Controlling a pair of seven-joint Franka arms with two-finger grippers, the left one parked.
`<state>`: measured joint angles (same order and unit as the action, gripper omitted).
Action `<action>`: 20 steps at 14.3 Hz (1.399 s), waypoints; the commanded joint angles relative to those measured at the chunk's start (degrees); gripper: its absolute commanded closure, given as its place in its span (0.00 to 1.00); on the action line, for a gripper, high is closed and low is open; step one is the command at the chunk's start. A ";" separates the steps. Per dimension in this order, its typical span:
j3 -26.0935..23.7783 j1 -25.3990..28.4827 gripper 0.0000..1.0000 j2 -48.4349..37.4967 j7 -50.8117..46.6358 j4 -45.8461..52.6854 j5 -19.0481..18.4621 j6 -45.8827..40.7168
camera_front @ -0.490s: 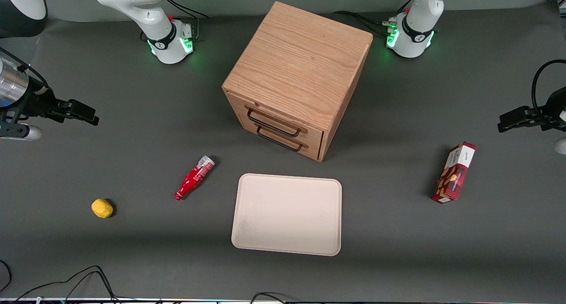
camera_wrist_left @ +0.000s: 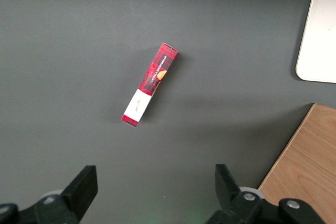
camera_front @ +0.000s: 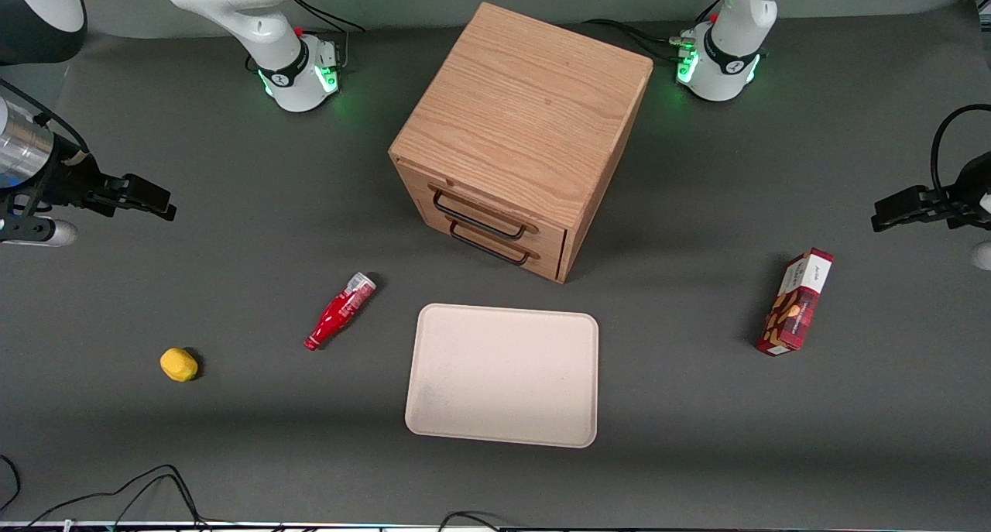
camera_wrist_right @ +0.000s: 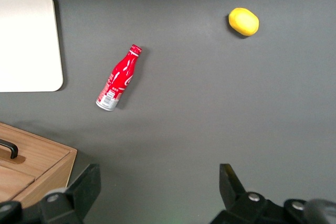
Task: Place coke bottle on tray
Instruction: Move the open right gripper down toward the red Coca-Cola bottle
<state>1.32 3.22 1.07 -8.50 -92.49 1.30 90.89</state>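
End effector (camera_front: 159, 199) hangs above the worktop (camera_front: 232, 454) at the working arm's end, fingers (camera_wrist_right: 84, 190) spread wide, holding nothing. Coke bottle (camera_front: 339, 310) lies on its side on the worktop, just beside the tray (camera_front: 503, 374), not touching it. Lemon (camera_front: 179, 364) sits apart from the bottle, nearer the front camera

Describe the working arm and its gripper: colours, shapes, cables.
The arm has glossy white rounded shells, a black band, a green-lit base and black cables. The gripper, toward the working arm's end of the table, is black and blocky under a silvery cylinder, with wide-apart jaws.
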 commanded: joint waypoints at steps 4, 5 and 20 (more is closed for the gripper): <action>-1.15 -0.24 0.00 4.37 -7.53 3.46 2.20 -2.83; -1.41 -0.23 0.00 6.20 -12.55 3.28 3.70 -2.48; -8.62 3.55 0.00 19.48 -46.15 -24.31 -1.12 46.28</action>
<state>-7.34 5.96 18.68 -49.93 -116.21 2.00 133.39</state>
